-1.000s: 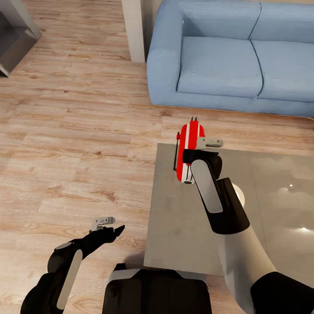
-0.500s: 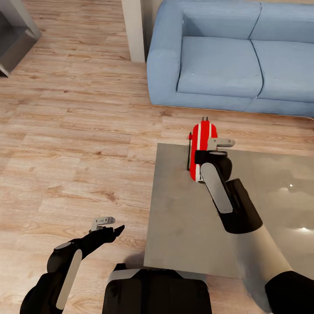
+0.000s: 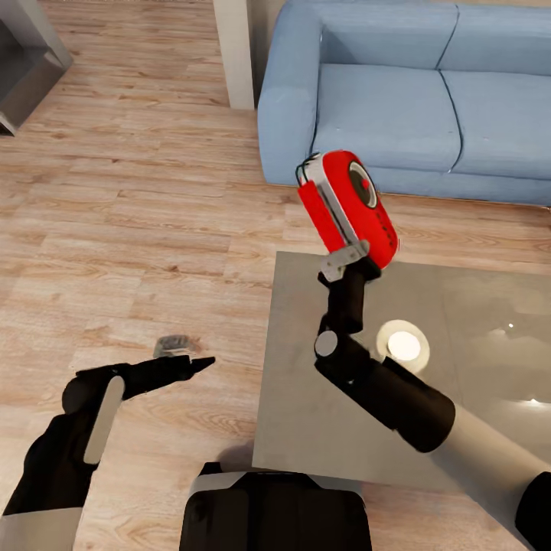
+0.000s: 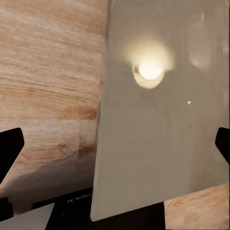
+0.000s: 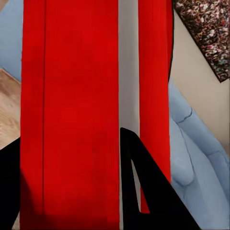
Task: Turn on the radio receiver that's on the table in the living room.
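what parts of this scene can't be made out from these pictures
- Radio switch: no button or knob is clear in the head view; the right wrist view is too close.
- Right gripper fingertips: hidden behind the radio in the head view.
- Left gripper: blurred in the head view.
- Table: cut off by the head view's right edge.

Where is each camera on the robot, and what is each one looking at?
Head view: on the head, looking down at both arms, the table, the blue sofa, and the radio receiver in the right gripper.
Left wrist view: by the left gripper, facing the table; dark fingers at the edges.
Right wrist view: facing the radio receiver, with a dark finger.
Shared: table, radio.
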Robot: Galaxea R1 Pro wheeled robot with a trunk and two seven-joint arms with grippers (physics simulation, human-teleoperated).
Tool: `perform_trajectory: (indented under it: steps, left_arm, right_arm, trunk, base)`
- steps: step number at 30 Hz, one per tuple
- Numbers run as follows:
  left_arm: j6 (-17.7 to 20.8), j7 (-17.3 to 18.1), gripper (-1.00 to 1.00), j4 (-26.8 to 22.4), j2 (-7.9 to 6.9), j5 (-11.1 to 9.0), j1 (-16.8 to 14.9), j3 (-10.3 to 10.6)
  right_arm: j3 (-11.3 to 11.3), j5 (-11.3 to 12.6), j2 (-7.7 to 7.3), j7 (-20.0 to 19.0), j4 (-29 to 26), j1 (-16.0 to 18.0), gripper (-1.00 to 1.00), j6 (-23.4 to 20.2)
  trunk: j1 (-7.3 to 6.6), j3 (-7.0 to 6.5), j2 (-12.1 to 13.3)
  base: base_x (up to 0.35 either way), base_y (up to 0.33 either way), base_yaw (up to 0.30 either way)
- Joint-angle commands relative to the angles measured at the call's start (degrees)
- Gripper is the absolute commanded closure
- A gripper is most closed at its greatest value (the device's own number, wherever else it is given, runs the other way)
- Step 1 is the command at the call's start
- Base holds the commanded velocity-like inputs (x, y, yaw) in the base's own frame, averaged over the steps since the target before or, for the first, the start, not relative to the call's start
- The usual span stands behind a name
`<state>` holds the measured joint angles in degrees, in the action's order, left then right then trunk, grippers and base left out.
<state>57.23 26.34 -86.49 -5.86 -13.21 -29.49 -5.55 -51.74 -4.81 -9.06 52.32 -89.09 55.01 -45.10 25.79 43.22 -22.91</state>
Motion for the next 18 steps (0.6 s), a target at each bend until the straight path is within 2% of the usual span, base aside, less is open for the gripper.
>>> perform_trajectory:
  steps: [1, 2, 5, 6, 9, 10, 11, 12, 13, 15, 18]
  left_arm:
    - [1.0, 1.0, -1.0, 0.0, -1.79, -2.3, -0.7, -0.7]
    - [1.3, 1.4, -1.0, 0.0, -2.68, -3.6, -1.0, -1.0]
    - [2.4, 2.6, -1.0, 0.1, -7.57, -12.2, -2.4, -1.9]
    - [2.5, 2.6, -1.0, 0.1, -8.33, -13.5, -2.6, -2.0]
    - [2.7, 2.9, -1.0, 0.3, -12.02, -20.0, -3.0, -2.2]
    - [2.8, 2.9, -1.0, 0.4, -12.87, -21.8, -3.0, -2.2]
    - [2.8, 2.9, -1.0, 0.4, -13.31, -22.8, -3.1, -2.3]
    - [2.8, 2.9, -1.0, 0.4, -13.48, -23.2, -3.1, -2.3]
    - [2.8, 2.9, -1.0, 0.4, -13.53, -23.3, -3.1, -2.3]
    - [2.8, 2.9, -1.0, 0.4, -13.73, -23.8, -3.1, -2.3]
    - [2.8, 2.9, -1.0, 0.4, -13.7, -24.1, -3.1, -2.3]
  right_arm:
    - [-0.7, -2.1, -0.03, -0.2, 0.0, 0.0, 1.0, -0.7]
    - [-1.3, -2.4, -0.04, -0.3, 0.0, 0.0, 1.0, -0.8]
    - [-6.1, -4.7, -0.2, -0.2, 0.3, 0.0, 1.0, -0.8]
    - [-7.0, -5.3, -0.31, 0.0, 0.6, 0.0, 1.0, -0.8]
    - [-12.9, -10.3, -1.0, 1.4, 4.5, 0.0, 1.0, -0.9]
    - [-16.2, -12.2, -1.12, 2.5, 7.6, 0.0, 1.0, -0.9]
    - [-19.9, -13.3, -1.11, 4.0, 11.2, 0.0, 1.0, -0.9]
    - [-22.4, -13.7, -1.04, 5.3, 13.6, 0.0, 1.0, -0.9]
    - [-23.6, -13.8, -0.97, 6.0, 14.8, 0.0, 1.0, -0.8]
    - [-29.1, -14.0, -0.62, 8.9, 20.9, 0.0, 1.0, -0.6]
    - [-34.2, -14.1, -0.07, 10.3, 28.9, -0.1, 1.0, -0.5]
  trunk:
    - [-0.01, 0.0, 0.0]
    - [-0.01, 0.0, 0.0]
    - [-0.01, 0.0, 0.0]
    - [-0.01, 0.0, 0.0]
    - [-0.01, 0.0, 0.0]
    - [-0.01, 0.0, 0.0]
    - [-0.01, 0.0, 0.0]
    - [-0.01, 0.0, 0.0]
    - [-0.01, 0.0, 0.0]
    - [-0.01, 0.0, 0.0]
    - [-0.01, 0.0, 0.0]
  base:
    - [0.0, 0.0, 0.0]
    - [0.0, 0.0, 0.0]
    - [0.0, 0.0, 0.0]
    - [0.0, 0.0, 0.0]
    - [0.0, 0.0, 0.0]
    - [0.0, 0.0, 0.0]
    - [0.0, 0.0, 0.0]
    - [0.0, 0.0, 0.0]
    - [0.0, 0.0, 0.0]
    - [0.0, 0.0, 0.0]
    - [0.0, 0.0, 0.0]
